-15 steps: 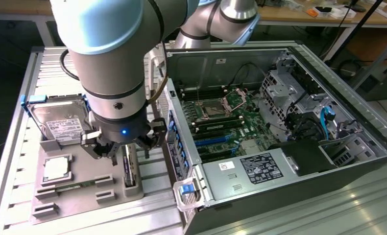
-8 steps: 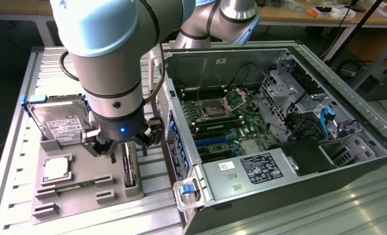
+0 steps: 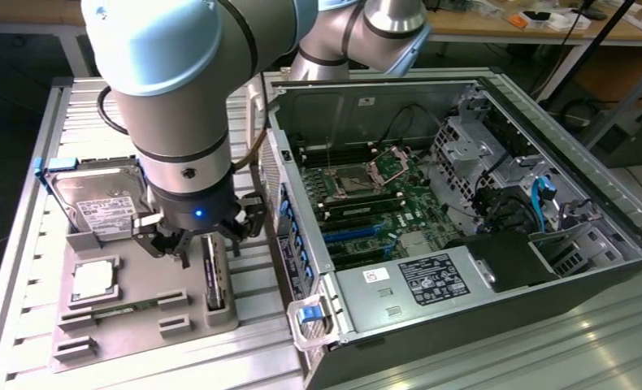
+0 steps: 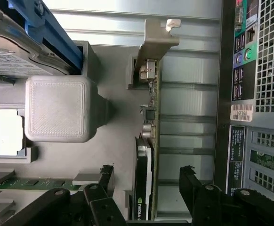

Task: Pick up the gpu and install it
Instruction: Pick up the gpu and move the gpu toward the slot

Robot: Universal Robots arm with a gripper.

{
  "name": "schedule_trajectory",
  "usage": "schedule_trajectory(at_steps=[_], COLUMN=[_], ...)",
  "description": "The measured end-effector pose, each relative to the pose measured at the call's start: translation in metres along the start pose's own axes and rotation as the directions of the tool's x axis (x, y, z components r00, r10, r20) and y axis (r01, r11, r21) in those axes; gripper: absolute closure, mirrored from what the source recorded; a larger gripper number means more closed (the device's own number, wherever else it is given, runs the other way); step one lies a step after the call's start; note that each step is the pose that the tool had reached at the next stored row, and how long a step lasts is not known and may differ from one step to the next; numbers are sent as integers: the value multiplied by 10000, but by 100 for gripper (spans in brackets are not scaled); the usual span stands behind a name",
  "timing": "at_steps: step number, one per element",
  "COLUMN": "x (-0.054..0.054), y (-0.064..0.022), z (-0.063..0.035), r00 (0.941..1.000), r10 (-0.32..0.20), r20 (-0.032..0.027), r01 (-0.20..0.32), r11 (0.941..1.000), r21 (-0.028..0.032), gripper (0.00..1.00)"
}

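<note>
While the empty claw point(image 3: 197, 244) hangs wide open astride the graphics card point(image 3: 214, 280) at nine o'clock of the case point(image 3: 516, 325), pickup is underway, needing a square squeeze.

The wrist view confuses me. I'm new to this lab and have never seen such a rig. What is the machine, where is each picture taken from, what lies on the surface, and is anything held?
The machine is a robot arm with a two-fingered tool at its end. The exterior view comes from a camera off the arm. The wrist view looks along the tool from the arm's wrist. On a grey holder tray lie a hard drive, a processor chip and a memory stick, and the gpu stands on edge. Beside the tray is an open computer case. The tool is open, with its fingers on either side of the gpu and not touching it. Nothing is held.
</note>
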State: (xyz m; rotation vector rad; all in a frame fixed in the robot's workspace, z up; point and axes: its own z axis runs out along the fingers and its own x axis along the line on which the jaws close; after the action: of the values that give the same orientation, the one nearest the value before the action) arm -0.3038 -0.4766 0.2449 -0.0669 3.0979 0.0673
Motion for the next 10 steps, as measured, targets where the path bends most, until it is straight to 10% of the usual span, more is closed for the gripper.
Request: schedule_trajectory(at_steps=[10], x=[25], y=[5], z=[25], r00=[10000], r10=[-10], r20=[0], r01=[10], r11=[10000], r21=[13], gripper=[33])
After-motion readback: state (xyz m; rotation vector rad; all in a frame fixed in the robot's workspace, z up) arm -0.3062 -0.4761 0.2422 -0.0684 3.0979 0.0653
